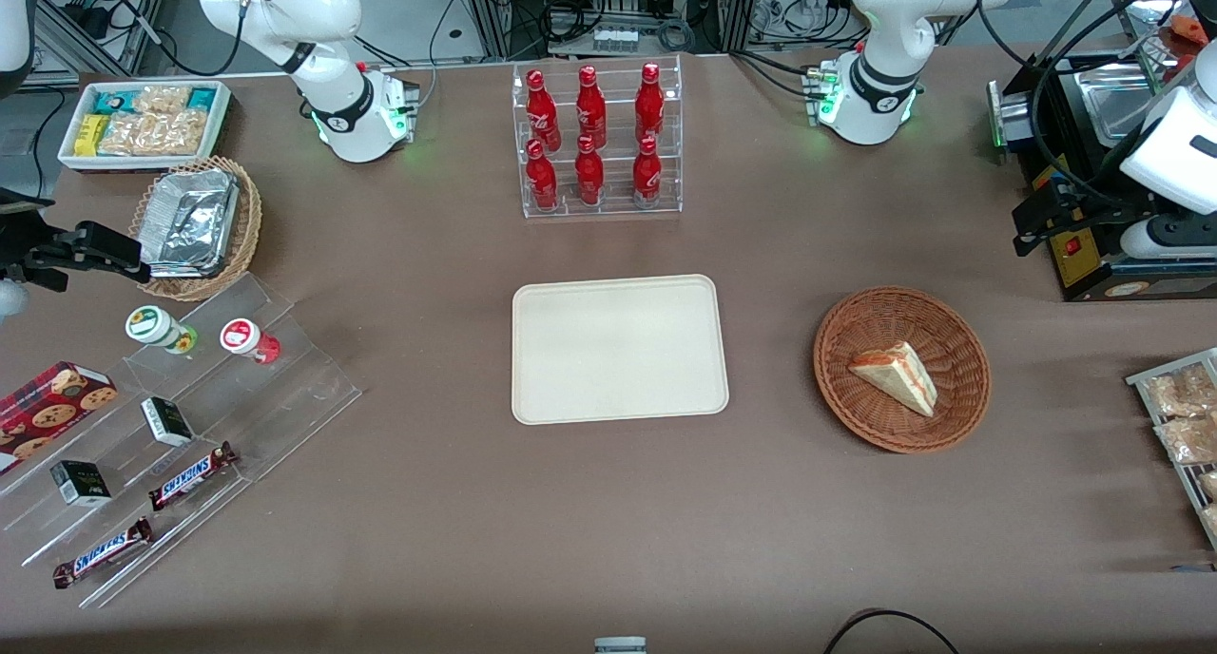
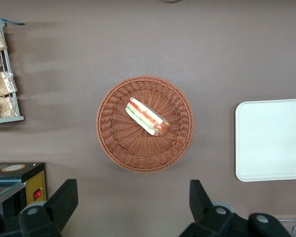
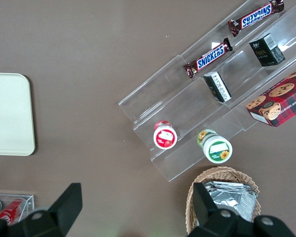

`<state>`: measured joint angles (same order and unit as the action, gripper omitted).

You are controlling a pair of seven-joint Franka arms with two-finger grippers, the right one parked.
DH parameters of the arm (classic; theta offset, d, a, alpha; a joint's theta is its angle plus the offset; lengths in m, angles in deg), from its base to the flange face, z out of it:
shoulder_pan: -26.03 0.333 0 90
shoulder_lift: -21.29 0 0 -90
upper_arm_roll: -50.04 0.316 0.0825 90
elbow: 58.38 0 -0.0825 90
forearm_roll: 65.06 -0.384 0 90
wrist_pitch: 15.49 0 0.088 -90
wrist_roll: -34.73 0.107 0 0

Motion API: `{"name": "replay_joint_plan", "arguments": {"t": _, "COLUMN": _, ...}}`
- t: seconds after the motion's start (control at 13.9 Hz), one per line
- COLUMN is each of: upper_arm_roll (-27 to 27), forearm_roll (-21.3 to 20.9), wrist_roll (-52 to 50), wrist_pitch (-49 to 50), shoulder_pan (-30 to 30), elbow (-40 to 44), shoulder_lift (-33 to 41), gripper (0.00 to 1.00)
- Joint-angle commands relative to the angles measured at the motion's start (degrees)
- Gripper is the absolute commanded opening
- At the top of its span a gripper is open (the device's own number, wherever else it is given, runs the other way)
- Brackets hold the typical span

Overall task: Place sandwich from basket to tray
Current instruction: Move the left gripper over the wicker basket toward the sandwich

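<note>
Sandwich (image 2: 147,116), a small triangular wedge of pale bread with red-orange and green filling along its cut edge, lies inside the round reddish-brown woven wicker basket (image 2: 113,143), clear of the left arm's black two-finger gripper (image 2: 133,202), which hangs above the brown table (image 1: 761,502) well away from the basket. Its fingers (image 2: 63,200) are spread wide, though less wide than the sandwich is long, and they hold and touch nothing. In the front view the wedge (image 1: 896,376) rests in the basket (image 1: 856,416), which sits beside the flat rectangular cream-beige tray (image 1: 619,348) with rounded corners, toward the working arm's end of the table; the two do not touch.

Toward the parked arm's end, a clear acrylic stepped stand (image 1: 285,388) carries two brown bars printed "SNICKERS" (image 1: 192,475). Six red bottles (image 1: 589,174) with white script stand in a clear rack (image 1: 601,207), farther from the front camera than the tray.
</note>
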<state>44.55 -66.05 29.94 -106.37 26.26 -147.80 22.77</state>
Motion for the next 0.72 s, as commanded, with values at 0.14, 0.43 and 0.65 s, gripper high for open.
{"name": "replay_joint_plan", "arguments": {"t": 0.14, "upper_arm_roll": 0.2, "forearm_roll": -0.2, "wrist_roll": 0.5, "wrist_pitch": 1.1, "shoulder_pan": 0.0, "elbow": 0.6, "shoulder_lift": -0.3, "gripper": 1.0}}
{"name": "replay_joint_plan", "arguments": {"t": 0.43, "upper_arm_roll": 0.3, "forearm_roll": -0.8, "wrist_roll": 0.4, "wrist_pitch": -4.3, "shoulder_pan": 0.2, "elbow": -5.2, "shoulder_lift": -0.9, "gripper": 1.0}}
{"name": "replay_joint_plan", "arguments": {"t": 0.65, "upper_arm_roll": 0.5, "forearm_roll": -0.9, "wrist_roll": -0.9, "wrist_pitch": -13.0, "shoulder_pan": 0.3, "elbow": -14.2, "shoulder_lift": -0.3, "gripper": 1.0}}
